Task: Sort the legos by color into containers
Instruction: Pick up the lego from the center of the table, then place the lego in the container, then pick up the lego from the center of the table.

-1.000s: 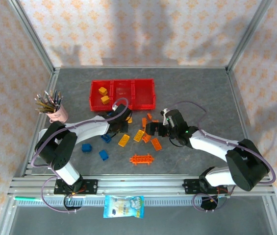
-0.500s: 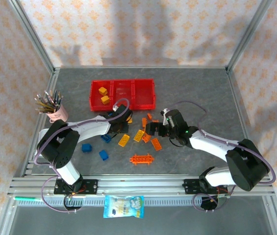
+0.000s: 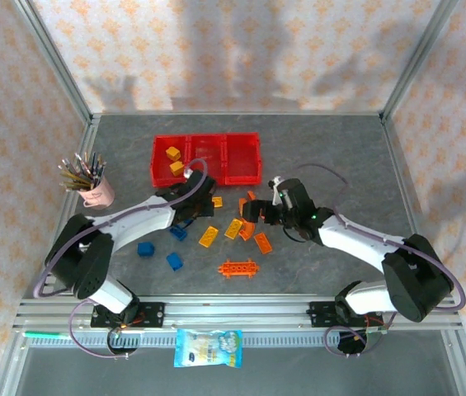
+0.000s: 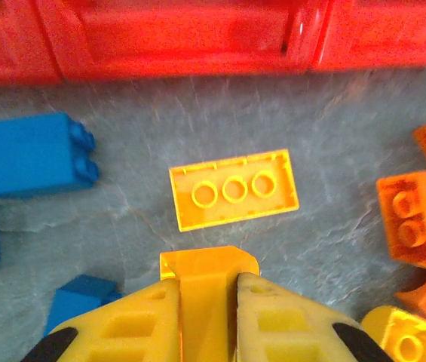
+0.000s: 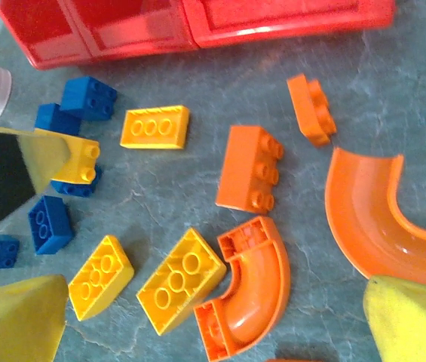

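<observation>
The left end effector (image 4: 206, 294) is clamped narrow on a yellow brick (image 4: 208, 265), just at 6 o'clock of the red bins (image 3: 241, 162), whose 9 o'clock compartment holds two yellow pieces (image 3: 173, 153). The right end effector (image 5: 216, 320) stands wide above orange curved pieces (image 5: 262, 286), among loose bricks (image 3: 209, 236) scattered on the tabletop (image 3: 340, 157) at 5 o'clock of the bins.

**Where the things lie**

Three bins (image 3: 245, 169) sit in a row in the upper middle of the top view. Two bricks (image 3: 172, 153), it seems, lie in the left bin. More bricks (image 3: 234, 228) are spread just below the row. A cup (image 3: 96, 191) stands at the left.
</observation>
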Robot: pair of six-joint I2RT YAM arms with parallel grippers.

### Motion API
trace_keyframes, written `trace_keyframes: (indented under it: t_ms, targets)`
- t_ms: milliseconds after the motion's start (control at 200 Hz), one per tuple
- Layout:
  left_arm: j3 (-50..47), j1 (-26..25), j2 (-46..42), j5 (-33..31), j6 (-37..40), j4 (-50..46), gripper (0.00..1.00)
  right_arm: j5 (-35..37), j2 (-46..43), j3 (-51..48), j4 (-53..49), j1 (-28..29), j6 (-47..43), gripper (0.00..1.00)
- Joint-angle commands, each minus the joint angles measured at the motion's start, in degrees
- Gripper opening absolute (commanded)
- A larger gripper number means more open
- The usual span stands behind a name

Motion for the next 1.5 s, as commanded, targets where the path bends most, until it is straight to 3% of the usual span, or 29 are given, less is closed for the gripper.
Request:
trace_keyframes:
  t_ms: [0,260,566,691,896,1216,1497]
  targets:
    - [0.3,3.4,-4.1,-1.0,0.3,-1.2,0.18,1.1,0.3,3.8,-1.3,-0.1,-1.6,1.00]
    - [4.0,13.9,-6.5,-3.1,-0.4,3.2,0.17,-1.8,6.1,9.8,3.7,0.4,1.0,1.00]
    - [14.0,20.7,8.0,-7.9,-0.6,7.1,0.18,0.5,10.3,14.9,4.1,0.4,-0.6,1.00]
    - [19.9,21.8,13.7,-11.2,0.8,5.8,0.22,1.2,11.2,17.2,2.1,0.3,-3.1,1.00]
    - [22.9,22.4,16.7,-11.1,1.8,4.5,0.42,1.0,11.7,20.4,-0.8,-0.1,-5.6,1.00]
    - [17.1,21.0,8.6,-1.7,1.8,4.0,0.45,0.8,10.0,17.9,-1.1,-0.2,-4.4,1.00]
    - [5.8,12.3,-2.4,-0.2,1.4,1.9,0.47,1.9,5.1,10.1,-1.5,-0.1,-2.1,1.00]
